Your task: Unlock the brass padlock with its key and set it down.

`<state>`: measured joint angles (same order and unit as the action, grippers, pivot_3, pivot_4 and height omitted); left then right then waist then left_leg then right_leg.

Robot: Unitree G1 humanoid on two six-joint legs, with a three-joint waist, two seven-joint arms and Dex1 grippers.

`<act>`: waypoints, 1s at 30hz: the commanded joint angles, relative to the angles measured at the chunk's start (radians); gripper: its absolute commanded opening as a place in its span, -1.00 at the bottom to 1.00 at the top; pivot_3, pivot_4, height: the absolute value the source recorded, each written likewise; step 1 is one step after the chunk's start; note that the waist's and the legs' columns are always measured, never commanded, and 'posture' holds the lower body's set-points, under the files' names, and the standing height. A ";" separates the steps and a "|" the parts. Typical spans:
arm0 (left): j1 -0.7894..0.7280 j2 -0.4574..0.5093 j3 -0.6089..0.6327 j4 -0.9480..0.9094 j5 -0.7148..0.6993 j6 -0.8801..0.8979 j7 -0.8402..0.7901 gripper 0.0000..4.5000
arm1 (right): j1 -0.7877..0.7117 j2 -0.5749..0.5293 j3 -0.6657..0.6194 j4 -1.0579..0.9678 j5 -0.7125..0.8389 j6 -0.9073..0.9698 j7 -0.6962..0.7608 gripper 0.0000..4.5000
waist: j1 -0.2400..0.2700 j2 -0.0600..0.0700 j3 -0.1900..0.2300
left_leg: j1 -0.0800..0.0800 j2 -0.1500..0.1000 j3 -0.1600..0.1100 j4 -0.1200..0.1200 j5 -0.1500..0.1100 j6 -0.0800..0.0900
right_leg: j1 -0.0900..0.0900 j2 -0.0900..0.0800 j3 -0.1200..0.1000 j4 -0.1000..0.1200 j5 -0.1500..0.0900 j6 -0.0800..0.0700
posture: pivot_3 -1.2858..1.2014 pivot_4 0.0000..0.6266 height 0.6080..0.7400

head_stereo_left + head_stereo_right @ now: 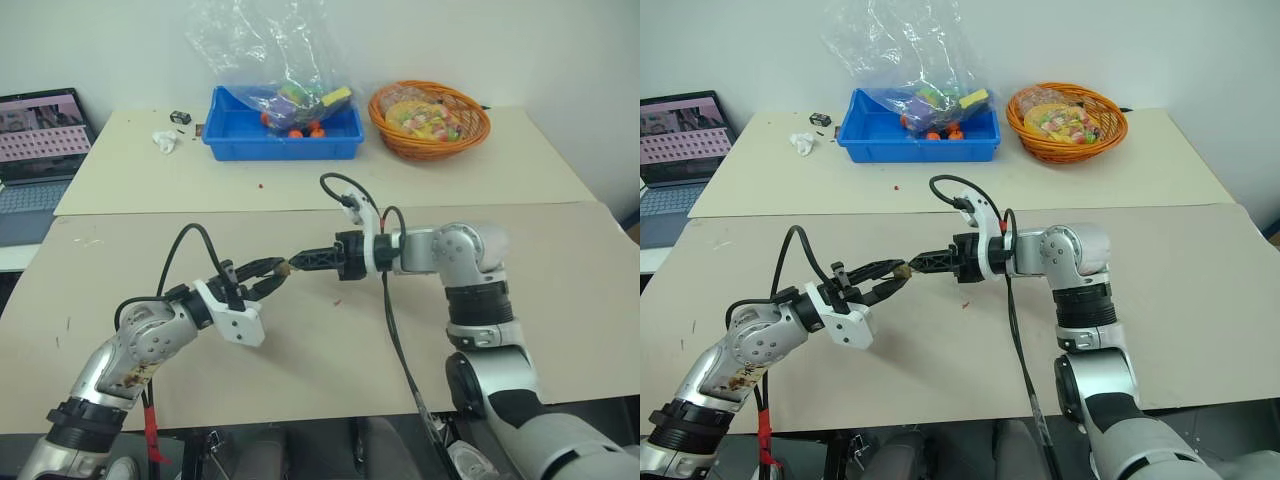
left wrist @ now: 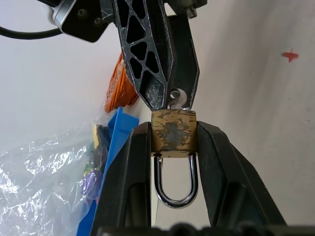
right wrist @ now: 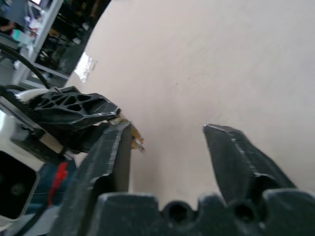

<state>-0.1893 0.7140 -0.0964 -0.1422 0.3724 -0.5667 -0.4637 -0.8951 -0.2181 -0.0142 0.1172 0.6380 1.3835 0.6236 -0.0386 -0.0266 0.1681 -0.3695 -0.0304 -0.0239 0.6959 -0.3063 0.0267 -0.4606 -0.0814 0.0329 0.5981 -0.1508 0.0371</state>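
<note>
Head views: above the tan worktop [image 1: 560,300], the left claw [image 1: 272,276] grips the padlock [image 1: 284,268]; the right claw [image 1: 300,262] meets it tip to tip.

Left wrist view: 2 black fingers [image 2: 224,167] clamp the padlock's worn, squarish brass body, shackle popped open, the key [image 2: 176,96] at its keyhole. Small, rigid and probably light and slick, it is best pinched by its flat sides.

Right wrist view: the right claw's jaws gape, holding nothing.

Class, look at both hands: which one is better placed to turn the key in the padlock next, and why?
Probably the right hand: it sits open at the key in the brass padlock, while the left hand is clamped on the padlock's body.
</note>
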 commanded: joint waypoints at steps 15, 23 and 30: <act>-0.004 -0.009 0.004 -0.076 -0.031 -0.032 -0.013 -0.65 | 0.056 -0.036 0.036 -0.131 0.068 -0.047 0.103 0.31 | -0.004 0.000 0.000 | 0.000 0.000 0.000 0.000 0.000 0.000 | 0.000 0.000 0.000 0.000 0.000 0.000 | 0.03 -0.52 0.92; 0.004 -0.010 0.009 -0.084 -0.031 -0.023 -0.014 -0.65 | 0.048 -0.042 -0.027 -0.140 0.128 0.033 0.114 0.31 | -0.004 0.000 0.000 | 0.000 0.000 0.000 0.000 0.000 0.000 | 0.000 0.000 0.000 0.000 0.000 0.000 | 0.03 -0.52 0.92; 0.006 -0.009 0.009 -0.086 -0.034 -0.017 -0.015 -0.65 | 0.018 -0.010 -0.109 -0.144 0.190 0.083 0.080 0.31 | -0.008 0.000 0.000 | 0.000 0.001 0.000 0.000 0.000 0.000 | 0.000 0.001 0.000 0.000 0.000 0.000 | 0.03 -0.52 0.92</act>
<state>-0.1834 0.7055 -0.1044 -0.2049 0.3523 -0.5846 -0.4850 -0.8460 -0.2297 -0.0786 0.0064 0.7905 1.4542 0.7121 -0.0464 -0.0264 0.1679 -0.3692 -0.0294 -0.0236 0.6961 -0.3063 0.0268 -0.4606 -0.0808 0.0334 0.5984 -0.1508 0.0372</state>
